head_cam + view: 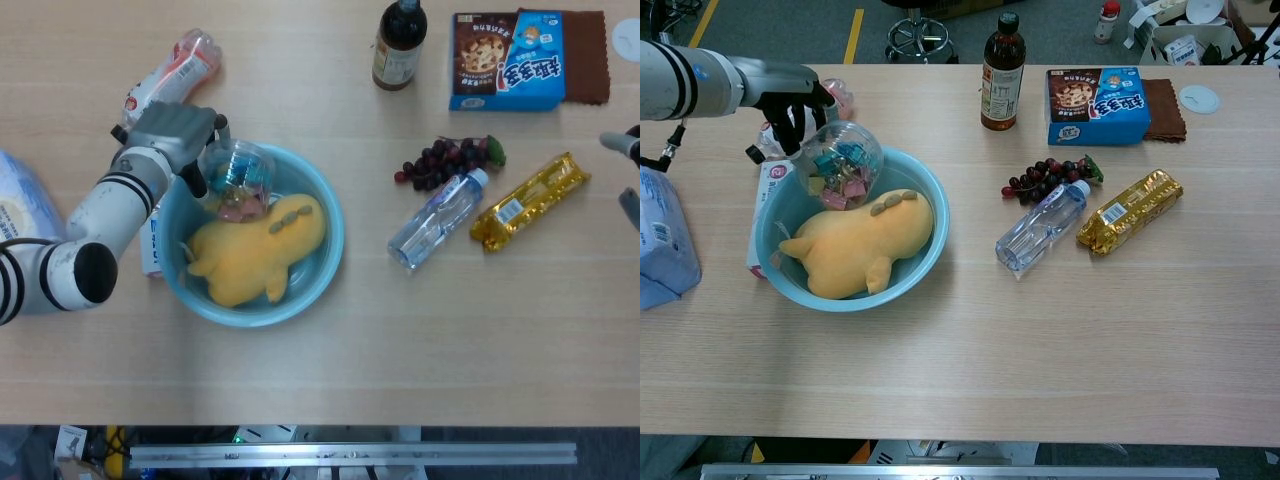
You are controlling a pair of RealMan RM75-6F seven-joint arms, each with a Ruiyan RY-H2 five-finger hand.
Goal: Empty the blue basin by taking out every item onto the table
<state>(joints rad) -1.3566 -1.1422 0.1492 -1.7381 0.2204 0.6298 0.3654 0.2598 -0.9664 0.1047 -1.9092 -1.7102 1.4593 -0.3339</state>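
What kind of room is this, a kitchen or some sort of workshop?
Probably a lab or workshop: yellow floor tape and a wheeled chair base lie behind the pale wooden table, and a metal rail runs along the table's near edge.

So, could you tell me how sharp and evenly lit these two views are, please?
Head view: even, soft light with faint shadows; the yellow plush toy and the blue basin are sharp, and the left hand is only slightly soft. Chest view: crisp too, with small glints on the clear ball and the gold packet; no strong glare.
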